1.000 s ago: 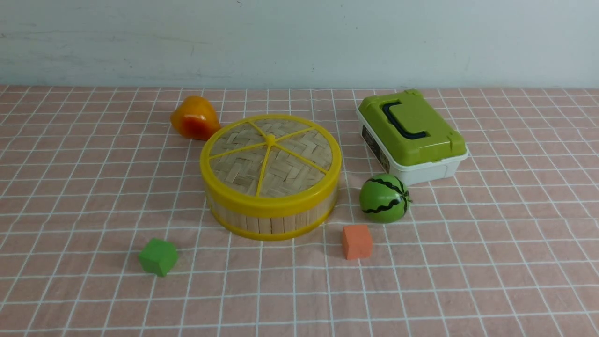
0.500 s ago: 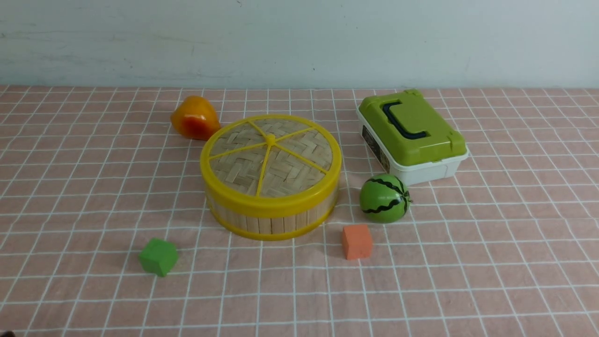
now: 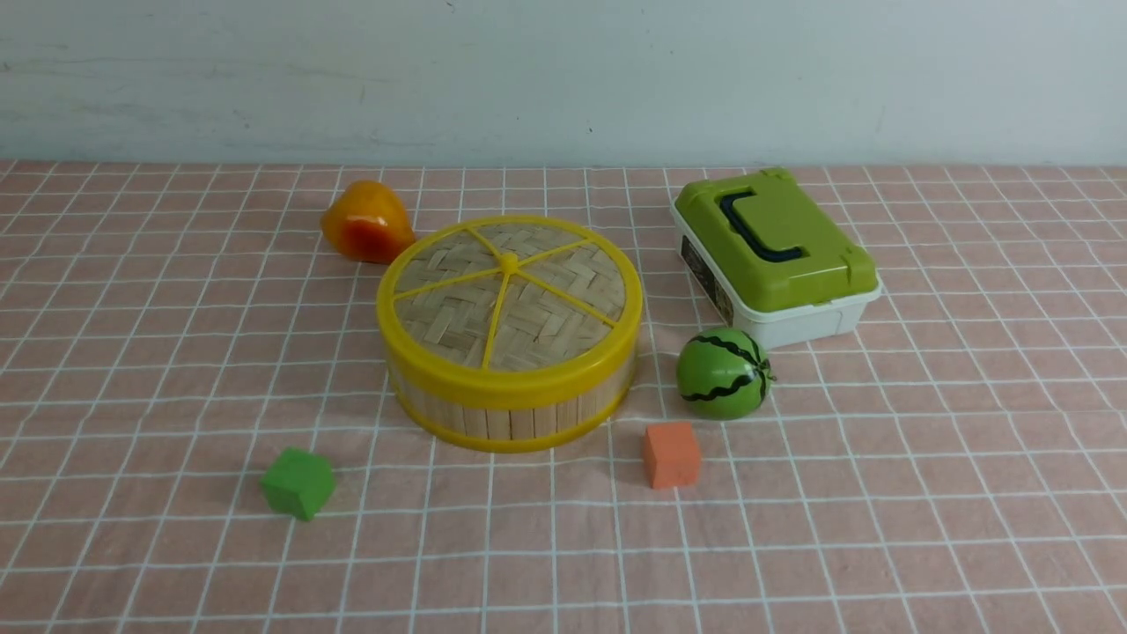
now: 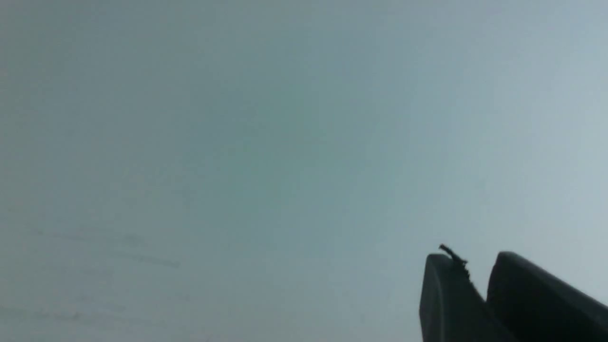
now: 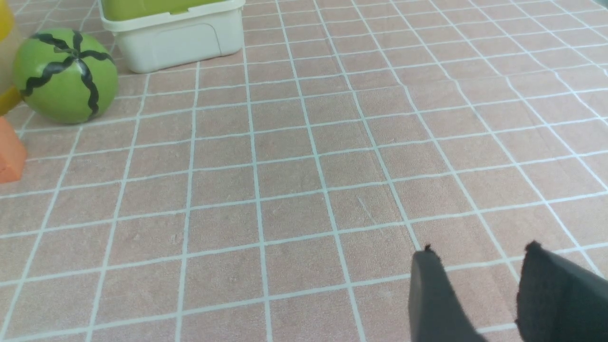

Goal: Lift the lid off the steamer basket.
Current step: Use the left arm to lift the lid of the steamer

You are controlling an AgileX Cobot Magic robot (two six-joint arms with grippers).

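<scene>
The lid [image 3: 509, 295], a woven bamboo disc with a yellow rim, spokes and centre knob, sits closed on the steamer basket [image 3: 511, 418] in the middle of the checked cloth. Neither gripper shows in the front view. In the left wrist view my left gripper [image 4: 475, 266] points at the plain grey wall, its dark fingers slightly apart and holding nothing. In the right wrist view my right gripper [image 5: 479, 251] hangs open and empty over bare cloth, well to the right of the basket, whose yellow edge [image 5: 5, 97] just shows.
A green-and-white box [image 3: 775, 251] stands right of the basket. A toy watermelon [image 3: 723, 372] and an orange cube [image 3: 671, 454] lie by the basket's front right. A green cube [image 3: 298, 482] lies front left, and an orange-yellow fruit [image 3: 365, 222] behind left.
</scene>
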